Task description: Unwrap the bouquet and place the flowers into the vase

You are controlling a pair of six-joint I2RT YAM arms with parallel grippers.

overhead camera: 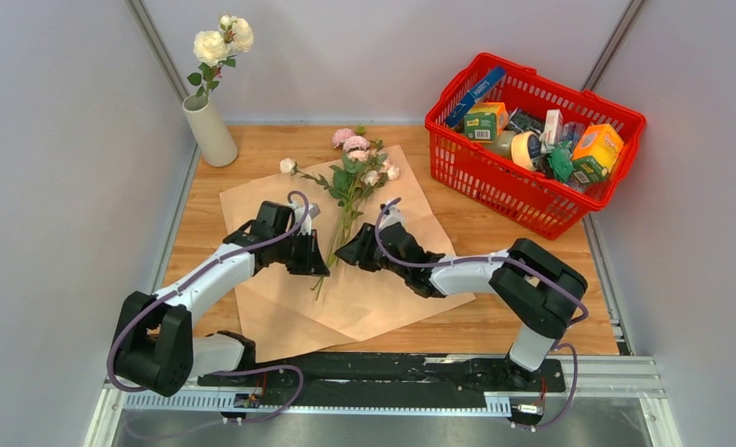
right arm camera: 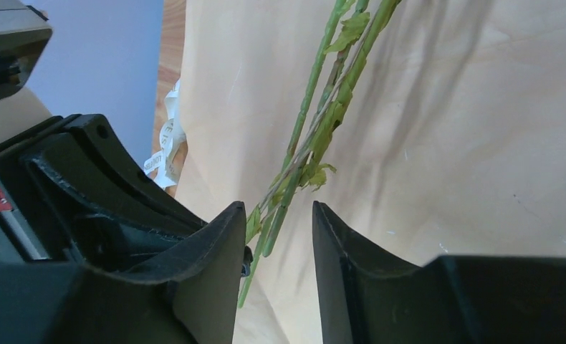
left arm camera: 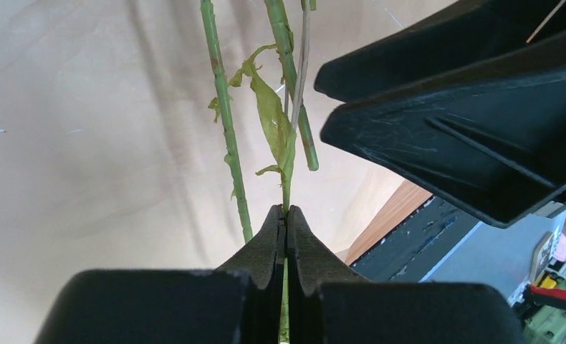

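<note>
The flowers (overhead camera: pixel 355 172) lie on unfolded paper (overhead camera: pixel 383 298) mid-table. The left gripper (left arm camera: pixel 286 211) is clenched on one stem (left arm camera: pixel 286 192); the right gripper (right arm camera: pixel 279 215) gapes around the others. The vase (overhead camera: pixel 211 130) stands at the far left corner.

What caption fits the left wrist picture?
Left end effector pinches a thin flower stem over the unfolded paper.

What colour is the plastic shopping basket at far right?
Red basket; best in top external view.
</note>
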